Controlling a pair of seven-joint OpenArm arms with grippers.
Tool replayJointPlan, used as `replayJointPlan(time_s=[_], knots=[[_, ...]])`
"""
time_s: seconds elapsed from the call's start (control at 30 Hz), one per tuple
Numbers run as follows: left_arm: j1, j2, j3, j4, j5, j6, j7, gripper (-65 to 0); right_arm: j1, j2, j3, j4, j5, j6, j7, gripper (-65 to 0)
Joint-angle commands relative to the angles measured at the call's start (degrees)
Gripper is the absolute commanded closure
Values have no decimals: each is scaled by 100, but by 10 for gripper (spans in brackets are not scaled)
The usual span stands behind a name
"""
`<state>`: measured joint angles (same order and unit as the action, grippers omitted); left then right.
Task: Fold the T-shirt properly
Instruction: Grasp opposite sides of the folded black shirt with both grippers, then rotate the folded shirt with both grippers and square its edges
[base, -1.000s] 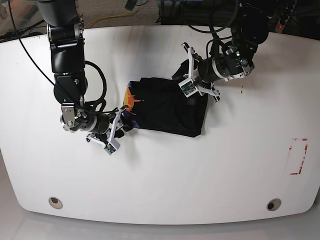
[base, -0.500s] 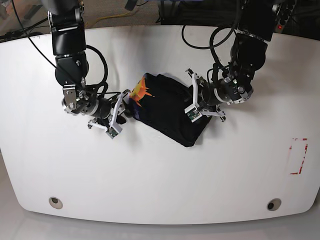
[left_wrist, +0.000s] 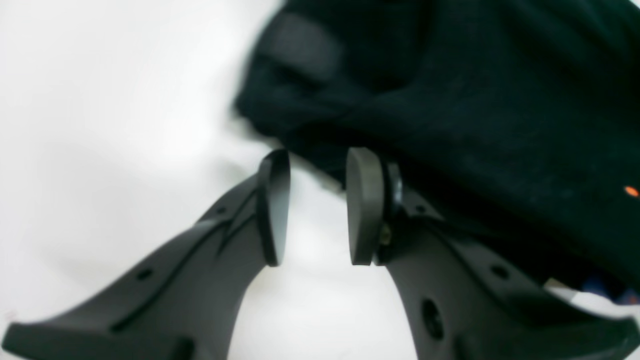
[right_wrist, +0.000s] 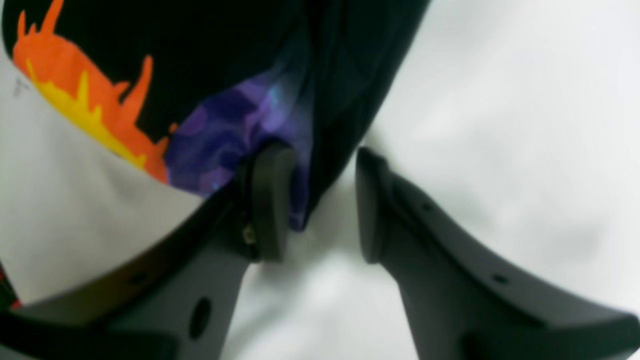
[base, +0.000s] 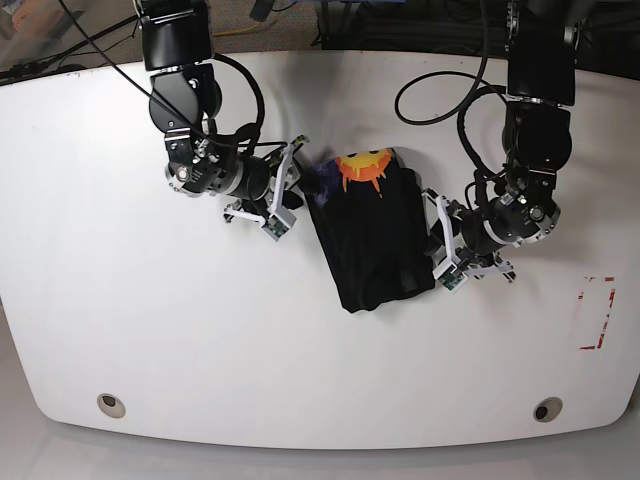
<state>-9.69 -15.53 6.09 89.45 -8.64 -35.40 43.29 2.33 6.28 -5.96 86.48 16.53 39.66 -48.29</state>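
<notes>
White table (base: 200, 340) bears T-shirt (base: 375, 245) between both grippers.

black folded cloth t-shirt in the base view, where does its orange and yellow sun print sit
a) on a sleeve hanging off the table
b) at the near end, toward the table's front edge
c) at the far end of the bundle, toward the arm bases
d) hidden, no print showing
c: in the base view the orange and yellow sun print lies on the far end of the black folded cloth T-shirt, with plain black cloth nearer the front of the white table.
</notes>
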Motion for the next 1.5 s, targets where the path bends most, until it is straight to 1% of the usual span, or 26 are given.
replayJointPlan(time_s=[0.0, 0.1, 0.2, 0.33, 0.37, 0.43, 0.53, 0.63, 0.77, 0.87, 0.9, 0.97, 1.07, 1.13, 1.2, 1.3, 1.4, 1.47], knots=[[-90, -183, -121, 378, -72, 1, -113, -171, 97, -211, 2, 95, -5, 34, -177, -203], [183, -298, -288, 747, -72, 1, -113, -171, 97, -395, 2, 262, 4, 34, -309, -203], [402, -289, -376, 1143, -72, 1, -113, -171, 97, -404, 2, 508, 30, 34, -380, -203], [798, -262, -332, 1635, -72, 1, -113, -171, 246, -343, 46, 816, 30, 34, -652, -203], [912, -175, -332, 1741, -72, 1, -113, -171, 369, -255, 55, 886, 48, 34, -731, -203], [1062, -25, -332, 1873, -72, 1, -113, -171, 536, -211, 46, 922, 48, 34, -854, -203], [1343, 142, -323, 1952, -54, 1, -113, -171, 844, -202, 46, 922, 48, 34, -1030, -203], [1510, 283, -341, 1943, -45, 1, -113, -171, 1143, -228, 29, 913, 74, 34, -1092, -205], [1791, 335, -367, 1943, -45, 1, -113, -171, 1486, -404, 20, 719, 610, 34, -1092, -206], [1888, 344, -376, 1943, -45, 1, -113, -168, 1758, -483, 11, 271, 1067, 34, -1153, -208], [1958, 353, -376, 1952, -45, 1, -113, -167, 1864, -554, 11, 42, 1234, 34, -1153, -208], [2011, 344, -385, 1952, -54, 1, -122, -167, 2013, -686, 2, -362, 1393, 34, -1153, -208], [2037, 353, -402, 1952, -54, 1, -122, -167, 2189, -932, -7, -846, 1349, 34, -1136, -208], [2046, 371, -481, 1952, -54, 1, -122, -167, 2277, -1055, -147, -1144, 1217, 34, -1048, -208], [2029, 371, -508, 1952, -54, 1, -122, -167, 2312, -1090, -393, -1364, 1094, 34, -845, -208], [2002, 371, -516, 1934, -45, 28, -122, -168, 2330, -1072, -1018, -1795, 848, 34, -283, -208], [2002, 371, -516, 1864, -45, 19, -122, -169, 2339, -1046, -1088, -2305, 549, 34, 201, -206], [2002, 335, -516, 1697, -37, 10, -122, -171, 2365, -905, -1088, -2595, 364, 34, 491, -206]])
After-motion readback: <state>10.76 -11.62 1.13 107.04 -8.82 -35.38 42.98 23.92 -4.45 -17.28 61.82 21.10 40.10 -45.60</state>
